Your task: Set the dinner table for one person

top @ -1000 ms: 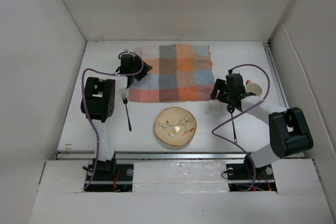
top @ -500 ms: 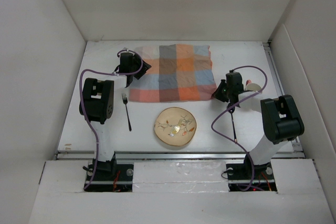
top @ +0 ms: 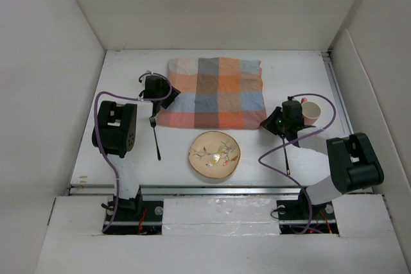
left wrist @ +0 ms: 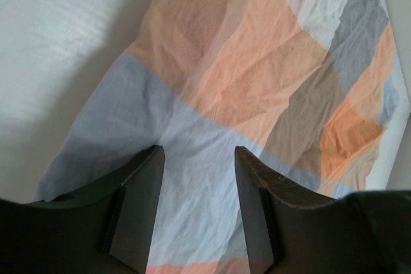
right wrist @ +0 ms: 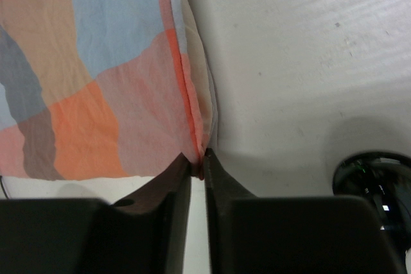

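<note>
Both grippers have drawn back toward the arm bases since a second ago, and the orange, grey and pink checked cloth (top: 215, 91) has come with them, its near edge now lying closer to the plate and its right side slightly farther right.

The large flat matte white rectangular dinner table (top: 115, 158) fills the floor of the white-walled enclosure and carries everything else. The checked cloth lies spread, slightly creased, on the far half of the table. The right gripper (right wrist: 198, 165) sits at the cloth's near right corner, its fingers pressed almost together with the orange hem pinched between them. The left gripper (left wrist: 196, 158) hangs over the middle of the cloth's left edge, its jaws a moderate way apart above a grey-blue square; whether the tips touch the fabric I cannot tell.

A round cream ceramic plate (top: 214, 154) with a leafy painted pattern rests just near of the cloth's near edge, apart from it. A dark metal fork (top: 155, 138) lies near of the cloth's left corner, tines toward the cloth. A small pink cup (top: 311, 111) stands just right of the cloth's near right corner, beside the right gripper.
</note>
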`<state>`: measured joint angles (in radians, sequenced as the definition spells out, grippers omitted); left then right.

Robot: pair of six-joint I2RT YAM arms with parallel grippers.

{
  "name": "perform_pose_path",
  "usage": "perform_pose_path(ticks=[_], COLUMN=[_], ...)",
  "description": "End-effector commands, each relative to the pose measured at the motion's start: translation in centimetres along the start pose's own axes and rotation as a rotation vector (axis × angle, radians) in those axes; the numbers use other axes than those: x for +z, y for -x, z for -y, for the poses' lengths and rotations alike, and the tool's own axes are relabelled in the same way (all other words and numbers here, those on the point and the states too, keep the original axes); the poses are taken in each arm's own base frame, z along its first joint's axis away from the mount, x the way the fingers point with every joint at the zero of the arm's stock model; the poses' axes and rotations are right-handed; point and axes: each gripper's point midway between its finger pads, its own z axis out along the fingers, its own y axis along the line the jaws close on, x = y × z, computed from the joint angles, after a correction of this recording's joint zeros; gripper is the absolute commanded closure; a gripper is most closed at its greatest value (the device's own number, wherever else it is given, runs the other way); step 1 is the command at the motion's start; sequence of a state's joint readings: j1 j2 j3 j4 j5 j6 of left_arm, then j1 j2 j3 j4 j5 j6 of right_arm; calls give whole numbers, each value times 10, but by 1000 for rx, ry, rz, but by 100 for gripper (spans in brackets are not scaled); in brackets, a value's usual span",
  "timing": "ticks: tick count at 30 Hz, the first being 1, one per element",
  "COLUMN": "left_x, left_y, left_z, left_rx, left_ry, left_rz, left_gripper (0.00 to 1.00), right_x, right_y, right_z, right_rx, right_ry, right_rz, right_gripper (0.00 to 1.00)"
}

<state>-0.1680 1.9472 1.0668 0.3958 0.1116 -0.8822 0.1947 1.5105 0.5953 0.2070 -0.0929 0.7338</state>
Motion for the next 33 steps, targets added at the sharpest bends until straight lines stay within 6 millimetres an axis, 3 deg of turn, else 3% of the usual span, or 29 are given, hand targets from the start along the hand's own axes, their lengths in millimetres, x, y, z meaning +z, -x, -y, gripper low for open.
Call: perform_pose_path(ticks=[1,2,3,4,6,7,9,10,12,13,14,15,16,17,18,19,20,21,22,23,24,25,26,27,28,30,31,33], left_x=[-29,-36,-36,-42,-47,-49,-54,-63,-74,-87,-94,-102,-123,-135,-146,-174,-192,-203,-232,-245,-255,-278,-289,-299,-321,-331,-346,-350], left_y=[22,16,16,14,9,10,13,20,28,31,35,35,42,35,32,32,20,12,11,6,-7,-8,-13,-19,-19,-28,-27,-31], left_z=[35,34,34,29,33,34,38,49,56,69,74,81,98,106,115,132,147,150,163,168,169,171,170,169,171,157,153,137], left_rx=[-36,-35,-35,-37,-44,-42,-38,-32,-26,-14,-7,5,17,42,56,73,115,139,157,182,219,230,242,274,305,370,419,466], left_ry=[-114,-115,-115,-108,-135,-137,-136,-160,-173,-207,-222,-238,-285,-313,-343,-410,-459,-469,-530,-555,-562,-614,-640,-658,-699,-663,-681,-636], left_rz=[80,83,83,85,88,91,90,112,139,157,170,179,212,213,218,241,238,231,252,251,228,230,212,195,197,158,179,166], left_gripper=[55,55,55,55,55,55,55,55,55,55,55,55,57,67,77,87,97,100,100,100,100,100,100,95,91,78,74,67], right_x=[-13,-19,-22,-25,-28,-30,-33,-38,-44,-49,-57,-61,-65,-71,-74,-75,-76,-76,-77,-77,-76,-75,-71,-65,-62,-58,-54,-51], right_y=[27,37,48,51,57,68,67,66,51,44,21,8,-8,-35,-48,-58,-67,-81,-86,-90,-98,-101,-99,-107,-110,-112,-124,-131], right_z=[-14,-11,-13,-15,-15,-26,-33,-45,-56,-64,-78,-85,-90,-97,-98,-96,-96,-94,-93,-94,-96,-96,-96,-91,-88,-88,-80,-84], right_rx=[19,0,7,-7,-48,-77,-156,-198,-280,-307,-353,-387,-411,-449,-459,-463,-470,-478,-480,-482,-484,-484,-478,-482,-477,-462,-463,-453], right_ry=[57,32,38,40,28,44,53,90,123,144,207,247,278,338,357,365,378,390,394,400,412,411,405,383,375,385,378,412], right_rz=[105,139,165,171,162,174,152,144,100,92,55,39,16,-16,-32,-49,-63,-85,-92,-96,-109,-116,-103,-127,-139,-134,-167,-187], right_gripper=[76,68,68,54,43,36,35,35,36,43,49,61,85,92,94,90,82,71,48,42,40,38,38,38,38,39,40,42])
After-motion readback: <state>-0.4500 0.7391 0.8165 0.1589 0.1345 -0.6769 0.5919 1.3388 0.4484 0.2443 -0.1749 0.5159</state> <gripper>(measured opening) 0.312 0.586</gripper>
